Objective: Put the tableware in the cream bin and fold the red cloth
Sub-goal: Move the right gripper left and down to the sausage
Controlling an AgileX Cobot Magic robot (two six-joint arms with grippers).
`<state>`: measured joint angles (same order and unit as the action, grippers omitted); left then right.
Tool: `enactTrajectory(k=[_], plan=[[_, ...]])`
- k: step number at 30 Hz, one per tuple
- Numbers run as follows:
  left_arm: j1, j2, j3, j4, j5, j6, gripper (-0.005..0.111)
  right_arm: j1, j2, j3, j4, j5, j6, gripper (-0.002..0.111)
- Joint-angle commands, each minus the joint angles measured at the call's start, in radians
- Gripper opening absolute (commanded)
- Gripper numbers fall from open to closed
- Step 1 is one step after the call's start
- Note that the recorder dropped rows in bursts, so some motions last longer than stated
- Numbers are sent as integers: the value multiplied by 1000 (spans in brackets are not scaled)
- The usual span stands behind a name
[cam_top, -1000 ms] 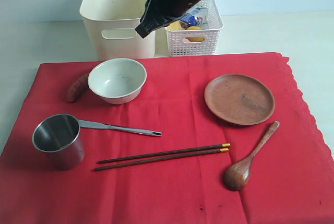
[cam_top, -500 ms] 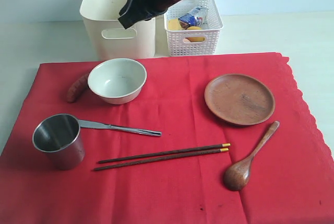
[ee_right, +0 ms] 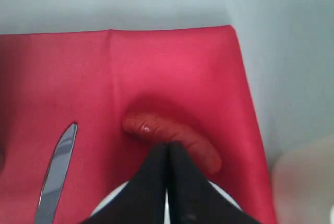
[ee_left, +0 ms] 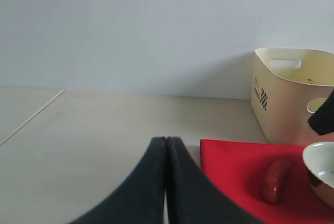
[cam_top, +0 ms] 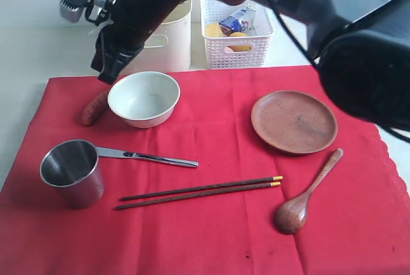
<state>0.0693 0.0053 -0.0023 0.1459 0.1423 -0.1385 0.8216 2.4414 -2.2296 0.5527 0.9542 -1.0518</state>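
Note:
The red cloth [cam_top: 211,236] is spread flat and carries the tableware: cream bowl [cam_top: 143,99], steel cup [cam_top: 70,172], steel knife [cam_top: 150,158], dark chopsticks [cam_top: 198,191], wooden plate [cam_top: 293,121] and wooden spoon [cam_top: 301,201]. Behind the cloth stands the cream bin [cam_top: 176,47], partly hidden by my right arm. My right gripper [cam_top: 106,75] reaches across to the left and hangs shut and empty by the bowl's far left rim. In its wrist view the right gripper [ee_right: 167,144] points at a sausage [ee_right: 146,127]. My left gripper [ee_left: 166,139] is shut and empty over bare table, beside the cloth [ee_left: 235,166].
A reddish sausage [cam_top: 95,107] lies on the cloth just left of the bowl. A white perforated basket [cam_top: 237,54] holding food stands right of the cream bin. The cloth's scalloped edge runs down the right side. Pale table surrounds the cloth.
My right arm has swung left and down, from above the two bins to the bowl's left rim. The tableware and cloth have not moved.

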Motion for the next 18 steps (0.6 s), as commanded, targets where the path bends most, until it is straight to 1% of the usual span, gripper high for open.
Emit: enactTrajectory(k=[1,5,11,15,18], plan=[[1,-5,2,6,-2,4,0,49,62,-102,-134,50,6,0],[1,-5,2,6,-2,4,0,74,99,-140,-213,21,4,0],[1,-5,2,6,-2,4,0,74,110,-140,-215,-32,8,0],[1,-5,2,6,-2,4,0,74,110,-140,-210,-102,78,0],[1,-5,2,6,-2,4,0,74,110,-140,-210,-115,121,0]])
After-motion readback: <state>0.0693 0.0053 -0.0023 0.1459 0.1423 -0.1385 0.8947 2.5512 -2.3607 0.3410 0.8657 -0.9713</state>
